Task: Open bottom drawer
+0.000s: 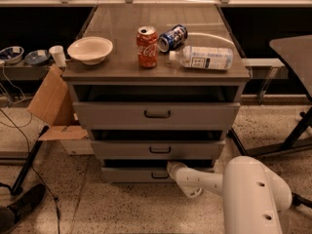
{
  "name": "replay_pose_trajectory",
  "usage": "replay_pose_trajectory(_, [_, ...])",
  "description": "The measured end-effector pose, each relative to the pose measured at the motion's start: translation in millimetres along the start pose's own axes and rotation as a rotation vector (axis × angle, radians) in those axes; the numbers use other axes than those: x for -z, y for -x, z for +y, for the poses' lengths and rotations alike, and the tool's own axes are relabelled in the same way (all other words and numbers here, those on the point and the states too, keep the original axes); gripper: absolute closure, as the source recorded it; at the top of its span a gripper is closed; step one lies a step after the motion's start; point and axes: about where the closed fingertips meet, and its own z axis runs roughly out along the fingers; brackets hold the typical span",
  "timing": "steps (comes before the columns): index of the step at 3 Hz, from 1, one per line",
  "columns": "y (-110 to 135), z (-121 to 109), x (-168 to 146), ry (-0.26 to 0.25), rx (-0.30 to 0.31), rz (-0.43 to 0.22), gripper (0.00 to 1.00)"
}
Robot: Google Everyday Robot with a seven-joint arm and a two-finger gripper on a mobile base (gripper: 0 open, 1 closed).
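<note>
**benchrat:** ok, quick count, what's on that thing?

**servo_sam:** Four items on top of the grey three-drawer desk [146, 18]. There's one shallow white bowl [90, 49] at the left, and its inside is just bare white. One red cola can [147, 47] stands upright in the middle. Just right of it, one blue drink can [172, 37] lies on its side. One clear plastic bottle with a white label [204, 57] also lies on its side, at the right.

**benchrat:** and the drawers?

**servo_sam:** Three of them, each with one dark bar handle. There's the tall top drawer [157, 114], the middle drawer [160, 150] and the bottom drawer [131, 174]. The bottom one sits right down at the floor and has the shortest, narrowest front. Each front has a dark gap above it, and I can't see what's inside any of them.

**benchrat:** where's the pincer?

**servo_sam:** The pincer [171, 168] is at the top edge of the bottom drawer, just right of its handle. It's on the end of the white arm [204, 182] reaching in from the lower right. Can't tell if it's open or closed.

**benchrat:** anything around it?

**servo_sam:** One brown cardboard box [51, 101] with open flaps, right beside the desk on the left.
</note>
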Motion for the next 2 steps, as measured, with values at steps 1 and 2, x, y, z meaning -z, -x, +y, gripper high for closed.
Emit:
replay_pose_trajectory(1, [-4.6, -1.8, 3.2, -0.009, 0.003, 0.015, 1.0])
replay_pose_trajectory(2, [-6.1, -2.0, 7.2, -0.013, 0.006, 0.025, 1.0])
